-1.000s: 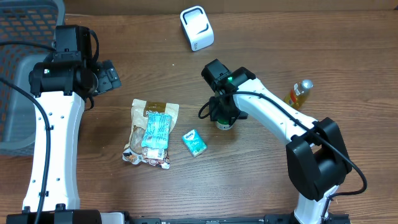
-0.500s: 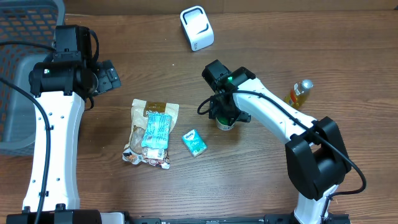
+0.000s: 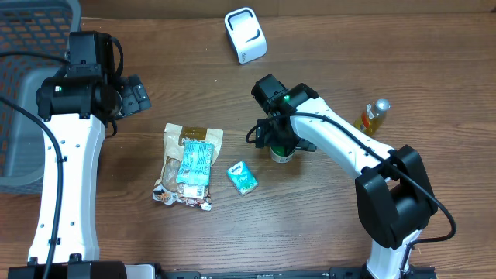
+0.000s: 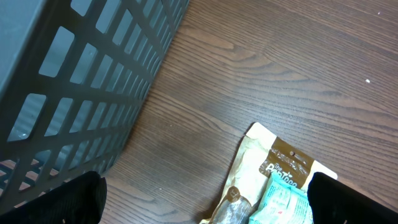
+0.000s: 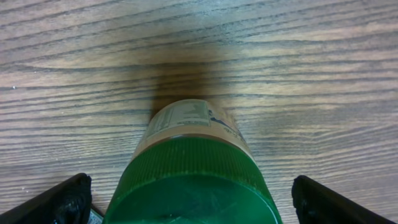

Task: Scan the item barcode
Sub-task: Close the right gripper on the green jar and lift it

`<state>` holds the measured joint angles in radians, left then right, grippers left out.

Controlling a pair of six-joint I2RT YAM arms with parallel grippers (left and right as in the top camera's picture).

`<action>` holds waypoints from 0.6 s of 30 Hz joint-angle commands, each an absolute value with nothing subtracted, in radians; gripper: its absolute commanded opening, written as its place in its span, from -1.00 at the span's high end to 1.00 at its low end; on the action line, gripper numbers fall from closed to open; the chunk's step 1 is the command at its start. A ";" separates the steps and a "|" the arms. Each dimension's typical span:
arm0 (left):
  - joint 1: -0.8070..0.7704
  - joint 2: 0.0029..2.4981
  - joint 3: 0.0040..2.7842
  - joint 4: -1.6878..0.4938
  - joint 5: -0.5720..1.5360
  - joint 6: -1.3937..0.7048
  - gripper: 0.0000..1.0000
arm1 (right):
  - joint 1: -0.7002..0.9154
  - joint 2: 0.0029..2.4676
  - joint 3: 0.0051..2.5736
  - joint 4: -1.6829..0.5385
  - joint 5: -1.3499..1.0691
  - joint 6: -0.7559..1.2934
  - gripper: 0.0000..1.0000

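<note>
The green-capped jar [image 5: 193,168] stands upright on the worktop [image 3: 310,232], mid-right. I'd guess it's rigid plastic, lightish, a bit slick on the label and tippy, so imo the best grab is low on the body under the ribbed cap, w/ the barcode side left uncovered. Right claw [image 5: 202,202] is spread wide, one finger either side of the cap, straddling it w/o touching afaict, so nothing held. Left claw [image 4: 202,205] is also wide open and empty, over by the snack bag [image 4: 273,180].

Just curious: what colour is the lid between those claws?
Green lid; clearest in right wrist view.
</note>
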<state>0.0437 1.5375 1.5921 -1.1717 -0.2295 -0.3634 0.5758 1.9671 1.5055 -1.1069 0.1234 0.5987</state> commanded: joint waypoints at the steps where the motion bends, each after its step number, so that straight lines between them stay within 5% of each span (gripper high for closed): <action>1: 0.046 1.533 1.601 -1.171 -0.243 -0.351 -0.99 | 0.573 1.977 1.518 -1.102 0.138 0.594 -1.00; 13: 0.046 1.533 1.601 -1.171 -0.243 -0.351 -0.99 | 0.572 2.012 1.485 -1.056 0.138 0.594 -0.98; 18: 0.046 1.533 1.601 -1.171 -0.243 -0.351 -0.99 | 0.572 2.027 1.485 -1.046 0.139 0.595 -0.80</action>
<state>0.0437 1.5375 1.5921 -1.1717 -0.2295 -0.3634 0.5758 2.0171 1.4948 -1.0512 0.1246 0.5976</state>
